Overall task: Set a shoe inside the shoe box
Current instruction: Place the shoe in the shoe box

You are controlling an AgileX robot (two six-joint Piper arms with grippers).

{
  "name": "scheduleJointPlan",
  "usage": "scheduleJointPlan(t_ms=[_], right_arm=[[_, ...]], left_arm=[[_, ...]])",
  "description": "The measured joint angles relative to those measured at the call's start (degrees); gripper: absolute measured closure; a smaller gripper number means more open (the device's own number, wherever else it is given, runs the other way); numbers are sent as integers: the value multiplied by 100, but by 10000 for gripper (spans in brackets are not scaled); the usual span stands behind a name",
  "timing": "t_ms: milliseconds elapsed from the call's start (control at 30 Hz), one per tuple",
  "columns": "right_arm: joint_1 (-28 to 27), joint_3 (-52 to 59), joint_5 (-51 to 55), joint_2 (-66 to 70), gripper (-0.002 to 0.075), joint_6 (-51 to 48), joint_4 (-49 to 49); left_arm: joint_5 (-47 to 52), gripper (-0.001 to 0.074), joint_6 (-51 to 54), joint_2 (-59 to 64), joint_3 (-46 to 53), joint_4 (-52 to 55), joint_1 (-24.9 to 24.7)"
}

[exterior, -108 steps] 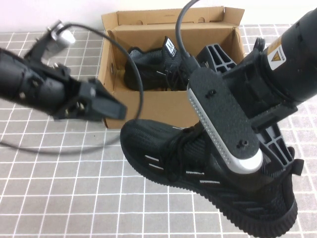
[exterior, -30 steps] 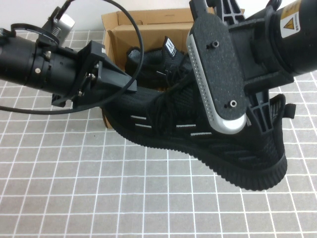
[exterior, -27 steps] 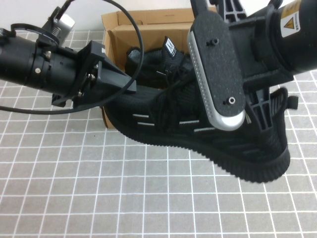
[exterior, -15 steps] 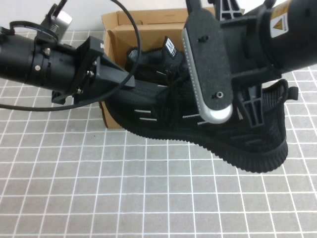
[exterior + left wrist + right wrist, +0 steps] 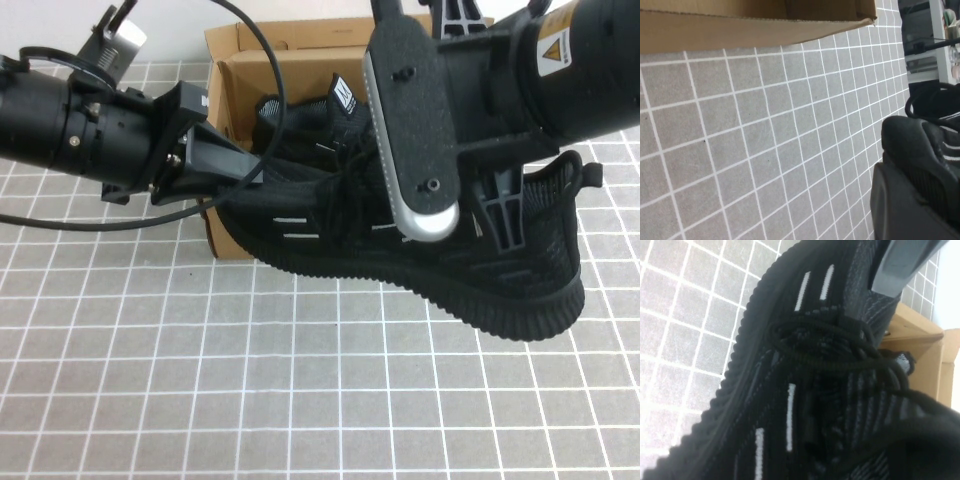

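Hanging just in front of the shoe box (image 5: 222, 215), the shoe (image 5: 420, 265) is carried by the right gripper (image 5: 500, 215) clamped at its heel collar while the left gripper (image 5: 235, 170) pinches its toe, apparently steadying it for lowering beside the twin sneaker (image 5: 310, 125).

Twin sneaker (image 5: 310, 120) fills shoe box (image 5: 225, 80) left half; held shoe (image 5: 420, 260) blocks front wall; near tabletop (image 5: 200, 400) free.

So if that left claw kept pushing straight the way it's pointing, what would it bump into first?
Probably nothing new: the left gripper points across at the toe of the shoe, closing on it already. The right gripper, shut on the shoe's heel end, holds it in front of the shoe box. Depth is hard to judge.
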Motion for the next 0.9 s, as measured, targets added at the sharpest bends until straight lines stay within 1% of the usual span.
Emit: scheduleJointPlan(t_ms=[133, 200, 267, 333, 433, 500, 633, 900], right_arm=[[0, 0, -78, 0, 726, 449, -146], [0, 0, -120, 0, 694, 624, -280], [0, 0, -134, 0, 631, 774, -360], [0, 0, -156, 0, 538, 847, -425], [0, 0, -156, 0, 421, 981, -425], [0, 0, -156, 0, 380, 1020, -455], [0, 0, -108, -51, 356, 1146, -467], [0, 0, 192, -299, 351, 1355, -604]], left_arm=[[-34, 626, 35, 0, 0, -27, 0], [-47, 626, 35, 0, 0, -64, 0], [-47, 626, 35, 0, 0, -105, 0], [-47, 626, 48, 0, 0, -186, 0], [-47, 626, 87, 0, 0, -280, 0], [-47, 626, 106, 0, 0, -309, 0], [-16, 626, 151, 0, 0, -392, 10], [47, 626, 297, 0, 0, -921, 212]])
